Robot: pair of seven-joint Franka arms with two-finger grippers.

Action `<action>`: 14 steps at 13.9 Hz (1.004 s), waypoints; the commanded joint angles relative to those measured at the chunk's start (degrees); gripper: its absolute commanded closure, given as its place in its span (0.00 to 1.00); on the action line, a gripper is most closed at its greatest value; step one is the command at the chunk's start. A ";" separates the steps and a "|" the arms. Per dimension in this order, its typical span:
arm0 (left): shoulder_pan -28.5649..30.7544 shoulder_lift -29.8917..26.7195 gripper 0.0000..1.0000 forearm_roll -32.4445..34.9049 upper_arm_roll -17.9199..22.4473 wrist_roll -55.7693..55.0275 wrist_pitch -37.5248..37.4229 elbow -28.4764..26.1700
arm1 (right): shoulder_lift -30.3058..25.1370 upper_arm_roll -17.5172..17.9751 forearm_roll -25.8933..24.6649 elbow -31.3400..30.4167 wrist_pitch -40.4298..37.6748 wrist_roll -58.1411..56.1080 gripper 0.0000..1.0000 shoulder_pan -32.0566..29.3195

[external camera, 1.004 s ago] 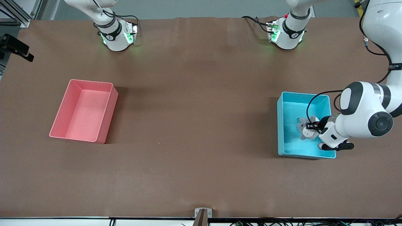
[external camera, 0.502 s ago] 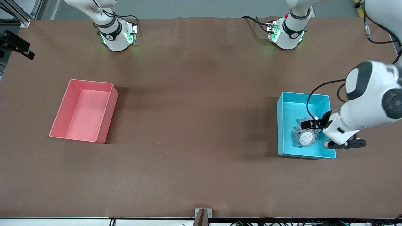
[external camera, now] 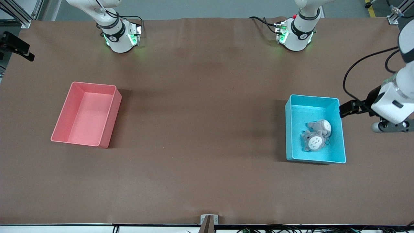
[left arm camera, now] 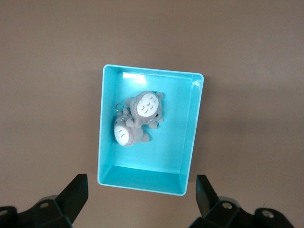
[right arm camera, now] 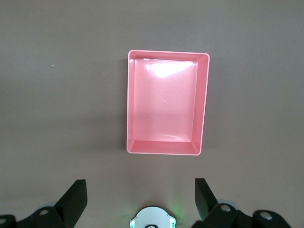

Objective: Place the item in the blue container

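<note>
The blue container (external camera: 288, 129) stands on the table toward the left arm's end. Two small grey plush toys lie touching on its floor, one (external camera: 321, 127) farther from the front camera than the other (external camera: 313, 142). My left gripper (external camera: 345, 109) hangs open and empty in the air high above the container. The left wrist view looks down on the container (left arm camera: 142, 178) and both toys (left arm camera: 148, 107) (left arm camera: 127, 133) between the spread fingers (left arm camera: 78, 190). My right gripper (right arm camera: 138, 185) is open, empty, and waits high up.
A pink bin (external camera: 85, 113) of the same size, with nothing in it, sits toward the right arm's end; it also shows in the right wrist view (right arm camera: 166, 149). Both arm bases (external camera: 119, 35) (external camera: 296, 32) stand along the table's farthest edge.
My left gripper has let go of a plush toy, risen out of the blue container and gone almost straight up. Both toys now lie uncovered inside.
</note>
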 commanded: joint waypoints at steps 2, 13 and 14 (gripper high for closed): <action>-0.97 -6.79 0.00 0.09 2.58 8.11 -1.80 -2.39 | -0.51 0.14 0.97 -0.34 -1.07 -0.79 0.00 -0.79; -17.77 -22.62 0.00 -10.11 20.97 1.61 -3.03 -19.62 | -0.60 0.05 2.11 -0.43 0.07 -1.23 0.00 -0.79; -17.77 -22.63 0.00 -10.03 21.14 1.61 -3.12 -19.45 | -0.60 0.14 2.11 -0.43 0.16 -1.31 0.00 -0.79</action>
